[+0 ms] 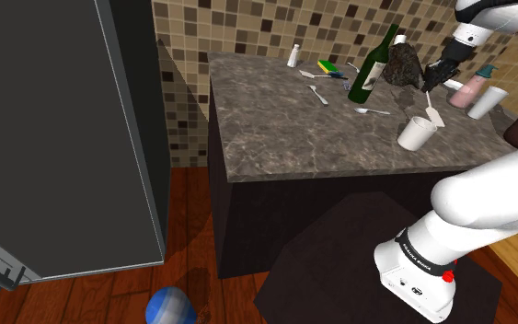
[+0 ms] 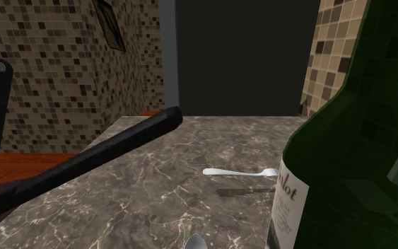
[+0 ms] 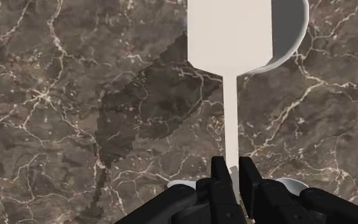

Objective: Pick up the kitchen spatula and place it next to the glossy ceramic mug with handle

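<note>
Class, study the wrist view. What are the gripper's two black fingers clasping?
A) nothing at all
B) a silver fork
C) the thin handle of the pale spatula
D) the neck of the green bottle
C: in the wrist view the gripper is shut on the thin handle of the spatula, whose blade overlaps the white mug.

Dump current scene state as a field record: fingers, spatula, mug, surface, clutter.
fingers: shut on the spatula's handle
spatula: pale, held above the counter, blade pointing away from the fingers, overlapping the mug's rim in the wrist view
mug: white, upright on the counter
counter: dark marbled top
clutter: green bottle, fork
</note>
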Robot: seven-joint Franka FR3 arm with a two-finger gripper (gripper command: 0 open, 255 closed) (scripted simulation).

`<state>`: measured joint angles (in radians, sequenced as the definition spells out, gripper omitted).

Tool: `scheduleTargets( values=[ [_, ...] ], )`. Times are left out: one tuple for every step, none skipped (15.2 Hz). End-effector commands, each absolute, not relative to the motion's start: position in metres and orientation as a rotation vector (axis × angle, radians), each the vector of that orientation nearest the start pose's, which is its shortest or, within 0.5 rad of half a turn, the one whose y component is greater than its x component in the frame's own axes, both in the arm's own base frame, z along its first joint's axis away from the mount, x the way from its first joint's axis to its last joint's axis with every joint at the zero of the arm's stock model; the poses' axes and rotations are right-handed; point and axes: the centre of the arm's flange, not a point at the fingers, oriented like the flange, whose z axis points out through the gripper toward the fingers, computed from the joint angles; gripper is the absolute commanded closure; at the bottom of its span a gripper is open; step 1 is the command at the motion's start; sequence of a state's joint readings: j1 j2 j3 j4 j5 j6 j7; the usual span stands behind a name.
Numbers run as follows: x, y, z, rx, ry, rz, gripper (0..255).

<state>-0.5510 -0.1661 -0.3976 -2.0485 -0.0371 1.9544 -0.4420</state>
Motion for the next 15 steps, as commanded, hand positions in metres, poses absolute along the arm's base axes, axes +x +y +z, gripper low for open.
scheduleTargets(
  values=[
    [0.274,-0.444,0.512,-3.062,0.763,-0.102,255],
    [0.264,-0.453,0.512,-3.062,0.763,-0.102,255],
    [0.255,-0.462,0.512,-3.062,0.763,-0.102,255],
    [0.245,-0.471,0.512,-3.062,0.763,-0.102,255],
    [0.236,-0.48,0.512,-3.062,0.763,-0.102,255],
    [0.226,-0.489,0.512,-3.062,0.763,-0.102,255],
    [0.217,-0.498,0.512,-3.062,0.763,-0.102,255],
    [0.207,-0.508,0.512,-3.062,0.763,-0.102,255],
    [0.198,-0.517,0.512,-3.062,0.763,-0.102,255],
    [0.188,-0.526,0.512,-3.062,0.763,-0.102,255],
    [0.179,-0.535,0.512,-3.062,0.763,-0.102,255],
    [0.169,-0.544,0.512,-3.062,0.763,-0.102,255],
    [0.16,-0.553,0.512,-3.062,0.763,-0.102,255],
    [0.15,-0.563,0.512,-3.062,0.763,-0.102,255],
    [0.15,-0.563,0.507,-3.062,0.763,-0.102,255]
  ],
)
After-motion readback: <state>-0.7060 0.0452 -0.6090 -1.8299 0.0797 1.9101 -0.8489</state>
